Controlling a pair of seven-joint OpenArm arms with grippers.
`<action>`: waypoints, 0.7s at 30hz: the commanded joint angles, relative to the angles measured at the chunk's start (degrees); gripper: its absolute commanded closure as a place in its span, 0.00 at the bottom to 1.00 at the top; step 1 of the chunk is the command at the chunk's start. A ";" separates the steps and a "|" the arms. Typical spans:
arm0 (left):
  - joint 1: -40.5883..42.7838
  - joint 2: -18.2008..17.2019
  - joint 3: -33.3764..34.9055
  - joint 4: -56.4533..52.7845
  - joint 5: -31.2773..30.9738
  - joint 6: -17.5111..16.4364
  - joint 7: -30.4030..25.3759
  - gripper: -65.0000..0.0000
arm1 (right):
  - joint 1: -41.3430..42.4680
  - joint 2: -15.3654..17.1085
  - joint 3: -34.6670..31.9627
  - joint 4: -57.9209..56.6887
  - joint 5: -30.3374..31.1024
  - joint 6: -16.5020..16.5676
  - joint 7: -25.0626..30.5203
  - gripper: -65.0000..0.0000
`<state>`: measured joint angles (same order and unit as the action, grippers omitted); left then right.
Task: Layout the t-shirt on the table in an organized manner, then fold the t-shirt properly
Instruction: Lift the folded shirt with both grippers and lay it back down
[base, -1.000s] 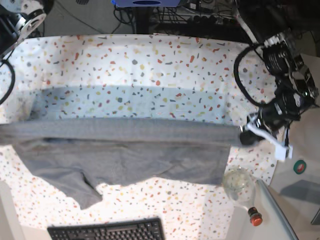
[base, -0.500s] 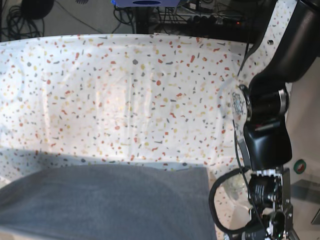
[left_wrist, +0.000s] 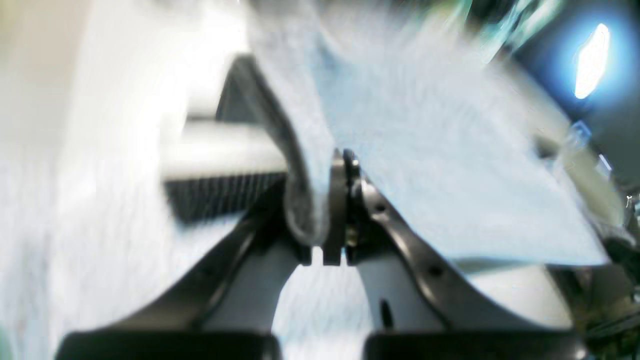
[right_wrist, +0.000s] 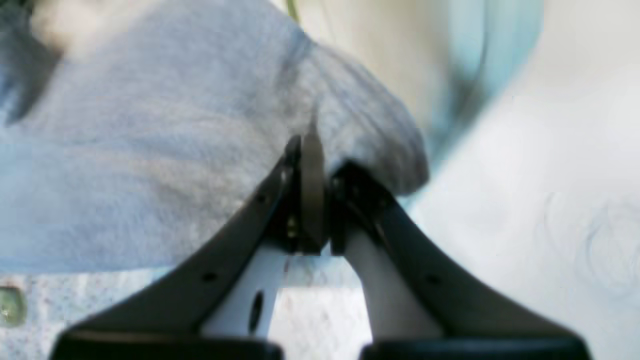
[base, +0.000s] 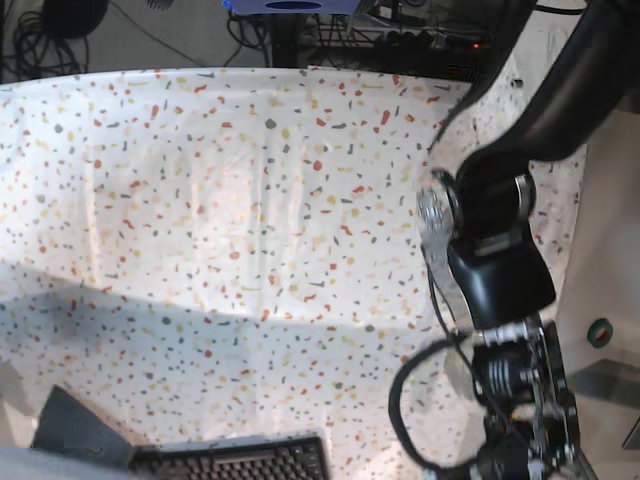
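Note:
The grey t-shirt (left_wrist: 425, 150) is held up off the table by both grippers. In the blurred left wrist view my left gripper (left_wrist: 337, 162) is shut on a fold of its fabric, which spreads up and to the right. In the right wrist view my right gripper (right_wrist: 310, 150) is shut on a bunched edge of the t-shirt (right_wrist: 150, 150). In the base view only a small dark grey piece (base: 75, 430) shows at the bottom left. The speckled table (base: 250, 200) lies bare. My left arm (base: 495, 260) crosses the right side; neither gripper shows there.
A black keyboard (base: 230, 462) lies at the table's front edge and shows blurred in the left wrist view (left_wrist: 220, 200). A plain grey side surface with a round sticker (base: 600, 333) lies right of the table. Cables and stands sit beyond the far edge.
The t-shirt, first stretched across the table's front, rose and slid out past the base view's bottom edge. My left arm swung in front of the camera, and both grippers kept their hold.

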<state>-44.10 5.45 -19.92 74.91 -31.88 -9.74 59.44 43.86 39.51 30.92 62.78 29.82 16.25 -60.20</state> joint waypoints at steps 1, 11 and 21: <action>1.33 -0.66 -0.08 2.93 -0.34 -0.15 -1.11 1.00 | -1.88 1.07 3.15 2.67 0.73 0.41 1.52 1.00; 35.88 -3.83 -0.34 4.87 -0.25 -0.42 -8.32 1.00 | -40.91 -13.97 13.70 2.67 0.46 5.77 16.47 1.00; 54.25 -6.64 -0.87 12.60 -0.34 -0.50 -9.99 1.00 | -51.72 -17.84 13.70 -1.73 0.37 8.58 23.68 1.00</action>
<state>10.96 -0.75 -20.69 86.24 -31.40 -9.80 50.37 -8.27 19.84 44.14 59.86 29.19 24.12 -37.98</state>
